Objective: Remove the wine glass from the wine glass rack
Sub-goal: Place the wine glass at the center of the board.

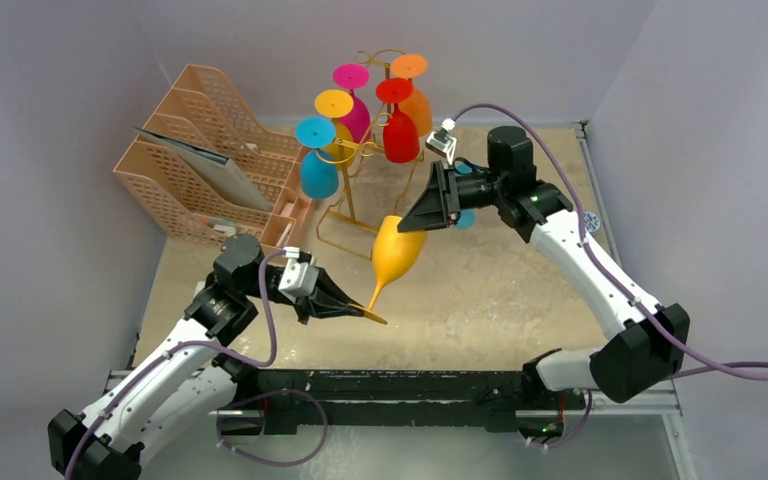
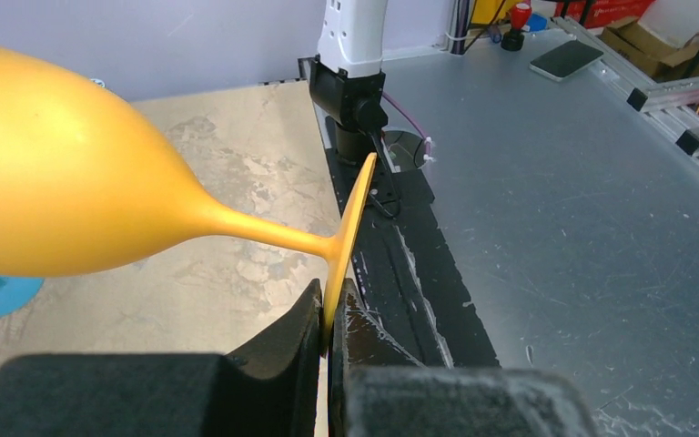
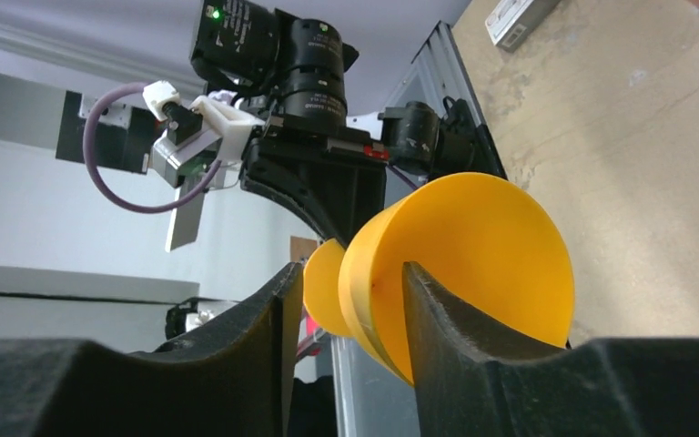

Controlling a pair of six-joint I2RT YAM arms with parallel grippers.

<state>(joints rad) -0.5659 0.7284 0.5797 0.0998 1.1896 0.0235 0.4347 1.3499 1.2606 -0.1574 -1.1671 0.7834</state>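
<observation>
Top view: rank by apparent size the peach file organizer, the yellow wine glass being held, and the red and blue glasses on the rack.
1. peach file organizer
2. yellow wine glass
3. red glass and blue glass: they look about alike, so not ranked apart.

Looking like a robotics lab tbh, boxing the table (image 1: 480,300) in with plain lilac walls (image 1: 60,100), keeping two arms (image 1: 600,270) bolted at its edge, trailing purple cables (image 1: 740,374), showing aluminium rails (image 2: 683,86) and a scuffed metal bench (image 2: 555,228) behind
</observation>
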